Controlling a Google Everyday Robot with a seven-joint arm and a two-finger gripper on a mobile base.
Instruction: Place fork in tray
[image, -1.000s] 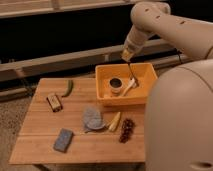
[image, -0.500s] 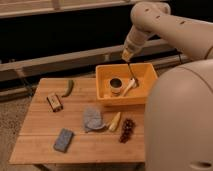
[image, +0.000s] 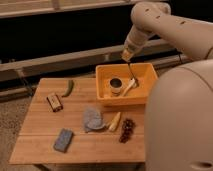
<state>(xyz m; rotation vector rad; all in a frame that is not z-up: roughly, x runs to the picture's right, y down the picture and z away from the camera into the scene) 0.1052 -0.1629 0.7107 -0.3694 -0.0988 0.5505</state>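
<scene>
A yellow tray (image: 145, 75) stands at the back right of the wooden table (image: 45, 125). My gripper (image: 129, 59) hangs well above the tray's back part, on the arm that comes in from the upper right. It is opening around a thin dark fork (image: 132, 72) that points down into the tray, its tip close to the tray floor. In the tray lie a dark round can (image: 116, 83) and a pale utensil (image: 129, 88).
On the table are a green pepper (image: 68, 88), a brown bar (image: 54, 101), a grey cloth (image: 92, 119), a yellow banana-like piece (image: 115, 121), dark grapes (image: 126, 130) and a grey-blue sponge (image: 63, 139). My white body (image: 180, 120) blocks the right side.
</scene>
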